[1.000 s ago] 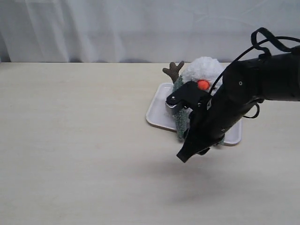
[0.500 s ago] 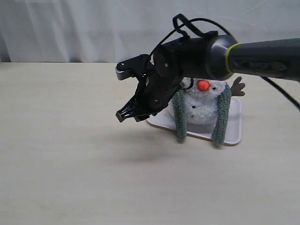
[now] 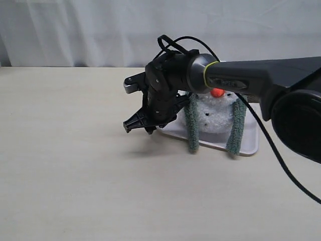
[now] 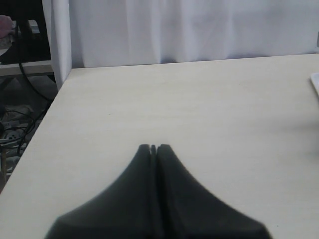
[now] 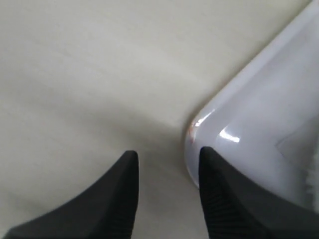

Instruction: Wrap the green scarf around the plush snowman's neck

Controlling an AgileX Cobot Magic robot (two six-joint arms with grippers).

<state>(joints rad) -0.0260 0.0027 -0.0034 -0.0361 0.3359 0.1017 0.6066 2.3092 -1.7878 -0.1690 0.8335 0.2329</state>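
Loosely, scarf (image 3: 192,128) perhaps circles snowman (image 3: 215,118)

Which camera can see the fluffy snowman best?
The exterior view: the plush snowman sits on the tray there, orange nose showing, green scarf hanging down both sides. The left wrist view shows none of it; the right wrist view only the tray's corner.

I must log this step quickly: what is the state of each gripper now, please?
Left gripper: closed, holding nothing.
Right gripper: open, empty, at the corner of the white tray.
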